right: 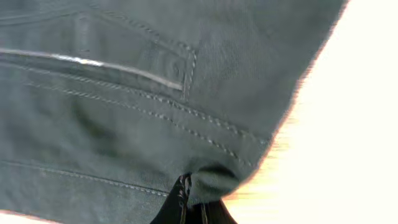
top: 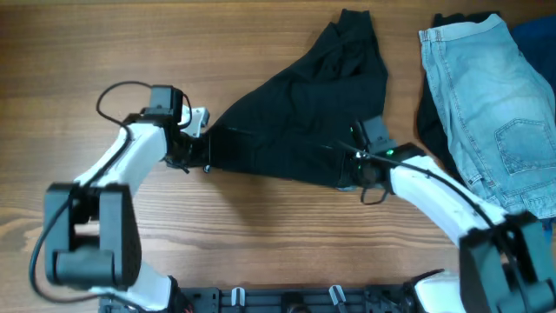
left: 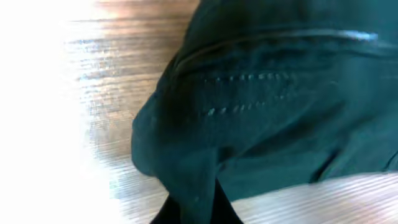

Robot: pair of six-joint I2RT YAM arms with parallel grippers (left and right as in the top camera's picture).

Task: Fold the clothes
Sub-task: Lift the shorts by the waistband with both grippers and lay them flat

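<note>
Both grippers are pinching the black pants (top: pixel 304 104), which lie in the middle of the wooden table (top: pixel 261 230). The left gripper (top: pixel 198 155) squeezes one corner and the right gripper (top: pixel 356 169) squeezes the other. I think they pull the edge straight so it folds neatly. The blue jean shorts (top: pixel 495 96) wait nearby

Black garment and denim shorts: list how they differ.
Colour: the black garment is black; the denim shorts are faded light blue.
Hold: the left gripper and right gripper pinch the black garment at its near edge, stretching it; neither touches the denim shorts.
Place: the black garment is mid-table; the denim shorts lie at the right on darker clothes.
Both show a stitched pocket.
</note>
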